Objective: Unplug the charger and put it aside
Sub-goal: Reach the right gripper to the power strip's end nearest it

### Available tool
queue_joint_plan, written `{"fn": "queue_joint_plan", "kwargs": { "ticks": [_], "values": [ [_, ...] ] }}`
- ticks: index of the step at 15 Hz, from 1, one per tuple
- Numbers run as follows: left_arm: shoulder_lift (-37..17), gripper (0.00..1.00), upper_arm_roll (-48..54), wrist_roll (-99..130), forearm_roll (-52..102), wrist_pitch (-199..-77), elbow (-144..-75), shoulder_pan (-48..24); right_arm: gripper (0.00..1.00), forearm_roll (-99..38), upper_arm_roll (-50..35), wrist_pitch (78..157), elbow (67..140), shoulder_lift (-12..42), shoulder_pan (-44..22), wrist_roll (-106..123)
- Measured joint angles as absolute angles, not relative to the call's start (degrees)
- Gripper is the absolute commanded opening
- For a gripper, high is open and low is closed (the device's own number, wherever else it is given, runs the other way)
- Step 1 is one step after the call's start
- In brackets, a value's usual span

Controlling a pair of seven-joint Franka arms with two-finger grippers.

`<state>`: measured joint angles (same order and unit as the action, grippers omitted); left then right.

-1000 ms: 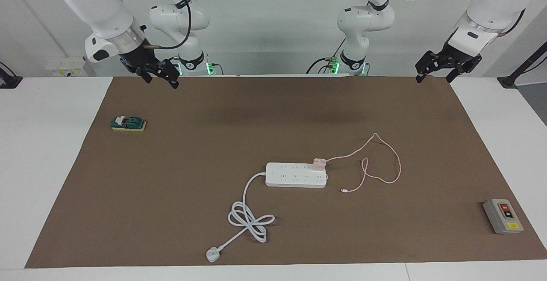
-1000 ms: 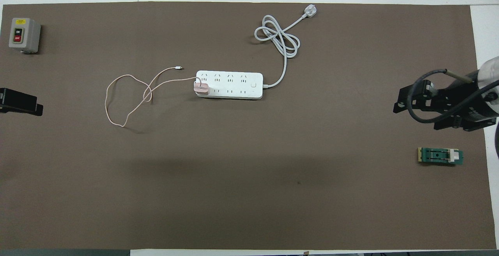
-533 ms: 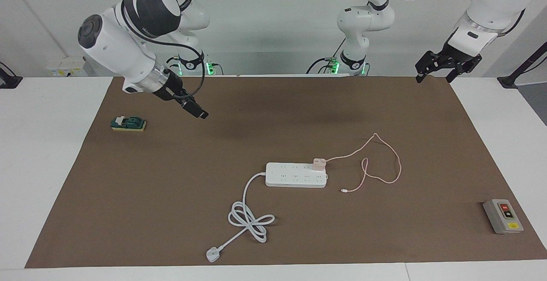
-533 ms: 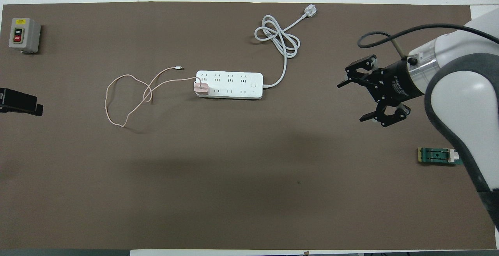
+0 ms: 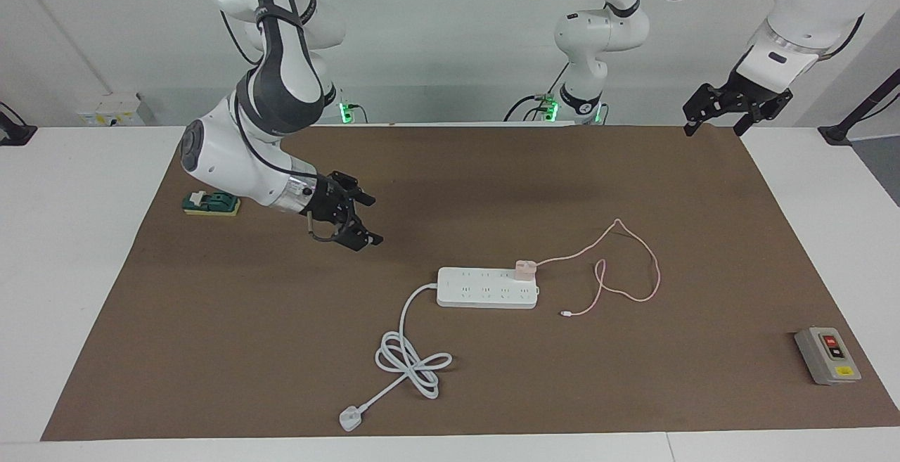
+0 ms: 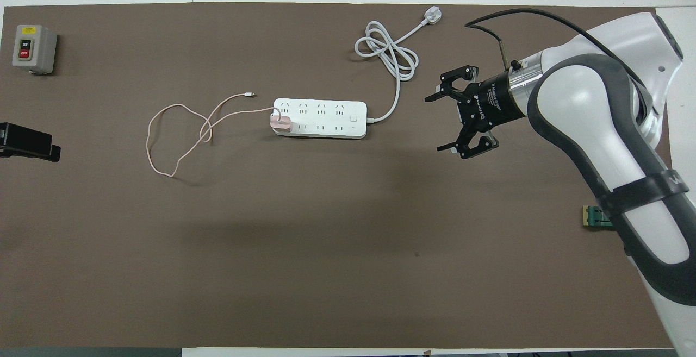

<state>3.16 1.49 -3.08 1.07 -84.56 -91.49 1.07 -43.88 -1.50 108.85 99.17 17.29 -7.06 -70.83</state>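
The table (image 5: 84, 272) carries a brown mat (image 5: 281, 349) on which all items lie. The facing view shows both arms down to their pincers; the overhead view shows only the right arm's forearm and, at its edge, a dark piece of the left pincer (image 6: 27, 142). The facing view shows the whole green block (image 5: 211, 203), which the right arm largely covers from above (image 6: 595, 217).

The strip (image 5: 487, 287) lies mid-mat with its thick white cord (image 5: 411, 360) coiled farther from the robots and ending in a white plug (image 5: 349, 419). The charger (image 5: 525, 268) is plugged into the strip's end toward the left arm, in the row nearer the robots; its pink cable (image 5: 633, 265) loops over the mat toward the left arm's end, and the connector (image 5: 564, 314) lies free beside the strip.

The right pincer (image 5: 357, 219) hangs over bare mat with fingers spread wide and nothing between them, near the strip's cord end, well apart from the charger, which sits at the strip's other end. The left pincer (image 5: 731, 112) waits near the mat's side edge, open and empty.

Since half a second ago the right arm has swung down and inward toward the strip; a second ago it was over the mat's edge near its base. Left arm, charger, strip and switch box (image 5: 827, 355) are unchanged
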Motion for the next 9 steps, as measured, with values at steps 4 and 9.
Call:
{"fn": "queue_joint_plan", "kwargs": {
  "ticks": [4, 9],
  "values": [
    [3.80, 1.00, 0.91, -3.07, 1.13, -84.56, -91.49, 1.10, 1.00, -53.98, -1.51, 113.35, 98.08, 23.03, -9.53, -70.96],
    [4.21, 1.00, 0.52, -2.72, 7.55, -85.35, -92.95, 3.11, 1.00, -63.67, -1.55, 115.86, 94.80, 28.31, -11.95, -70.96]
  ]
}}
